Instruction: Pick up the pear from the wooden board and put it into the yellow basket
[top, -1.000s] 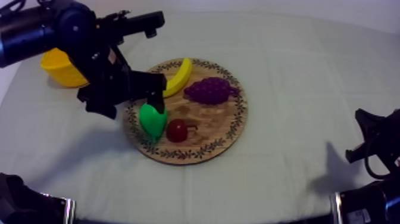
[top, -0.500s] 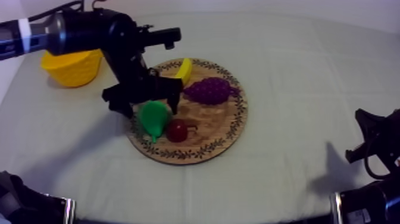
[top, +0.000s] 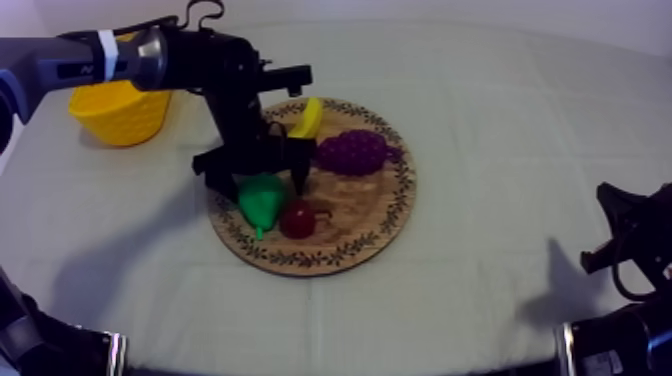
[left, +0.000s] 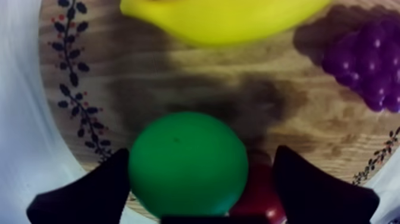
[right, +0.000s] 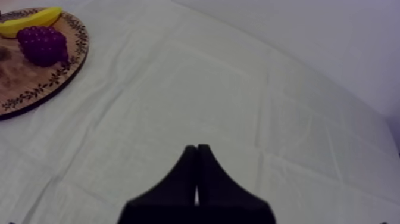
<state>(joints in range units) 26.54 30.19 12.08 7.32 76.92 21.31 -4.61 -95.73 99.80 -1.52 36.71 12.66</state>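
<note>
Across the tabletop (top: 480, 130): grey-white cloth with creases, plain pale backdrop past the far edge.
board (top: 385, 225): round wood with a leaf-pattern rim, mid-tabletop.
pear (top: 260, 200): green, lying on the board near its left rim, touching the small red fruit (top: 297, 218).
left tool (top: 261, 183): down over the pear, fingers spread with one each side. In the left wrist view one finger is at the pear's skin, the other is apart from it, and the small red fruit sits in that gap.
right tool (right: 197, 173): fingers pressed together on nothing, above bare cloth, well apart from the board.
basket (top: 120, 112): yellow, far left, well apart from the pear.
hidden: left arm (top: 180, 60) covers part of the banana (top: 305, 118) and part of the basket rim. The small red fruit is partly behind the pear in the left wrist view. Can't tell what's inside the basket.
grapes (top: 352, 152): purple, uncovered, beside the banana.
</note>
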